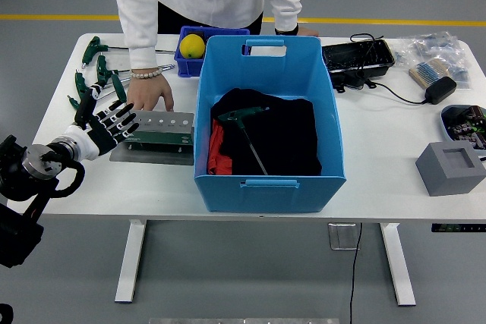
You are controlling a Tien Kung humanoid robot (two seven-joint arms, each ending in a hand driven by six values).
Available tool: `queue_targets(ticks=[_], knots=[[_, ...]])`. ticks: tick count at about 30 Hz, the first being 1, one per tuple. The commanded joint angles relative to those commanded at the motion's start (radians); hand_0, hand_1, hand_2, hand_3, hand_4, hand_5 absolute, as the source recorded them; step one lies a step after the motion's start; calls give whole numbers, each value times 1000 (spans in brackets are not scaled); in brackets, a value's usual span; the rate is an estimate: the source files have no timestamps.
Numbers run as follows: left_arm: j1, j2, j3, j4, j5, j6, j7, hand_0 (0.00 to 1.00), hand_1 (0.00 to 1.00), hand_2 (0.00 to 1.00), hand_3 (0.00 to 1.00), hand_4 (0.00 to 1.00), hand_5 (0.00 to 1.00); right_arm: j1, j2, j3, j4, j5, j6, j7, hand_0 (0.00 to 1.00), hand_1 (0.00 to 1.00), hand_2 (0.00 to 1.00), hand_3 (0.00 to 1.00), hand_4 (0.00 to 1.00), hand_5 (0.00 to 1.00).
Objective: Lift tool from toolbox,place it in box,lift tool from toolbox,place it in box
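Left hand (106,123) at the desk's left edge, arm entering from the lower left. Fingers spread and relaxed, nothing held; fingertips reach the left end of the tool holder (156,132), over or against it, contact not resolvable. Right arm not visible.

Tool holder: grey-topped block with a row of round holes, green front face, standing on a grey base plate (150,154) near the desk's left front edge. One T-handle wrench (121,98) stands in its leftmost hole, green handle up, just beside the robot's fingers. White lettering on the green face is mostly hidden by the fingers and too small to read.

Blue box (269,123) at desk centre, just right of the holder. Inside: black cloth (292,138) over something red (216,149), and one green T-handle tool (247,130) lying on the cloth, shaft pointing toward the near wall.

Person in a white top at the far edge; one hand (149,93), beaded bracelet on the wrist, rests flat on the desk just behind the holder. More green-handled tools (91,66) lie loose near the far left corner.

Small blue bin (199,62) behind the box holds a yellow ball (192,45). Right of the box: black tray (358,58) with cable, black adapter (440,89), brush (428,72), plastic bags (437,45). Grey block (451,167) with square recess near the right front edge. No legible print elsewhere.
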Motion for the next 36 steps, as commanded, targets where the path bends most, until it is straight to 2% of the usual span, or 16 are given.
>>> queue_targets(ticks=[18,26,31,36], knots=[[-42,4,23,16,-61,-26,-17,330,402,550,738,848,814,3,-2,-1,0,-2,2,0,728,718,775,619,869,691],[-69,5,33,14,-100,-38,-19,333,403,547,703,861,831,3,-2,3,-1,-8,3,-1,728,717,775,618,869,691],[-78,14,29,4,-135,-49,-35,318,403,539,683,861,852,2,-2,5,-1,-9,4,-2,728,718,775,618,869,691],[-87,37,24,-17,-136,-27,-52,318,403,539,683,861,852,0,-1,9,-2,-13,6,-3,728,718,775,618,869,691]])
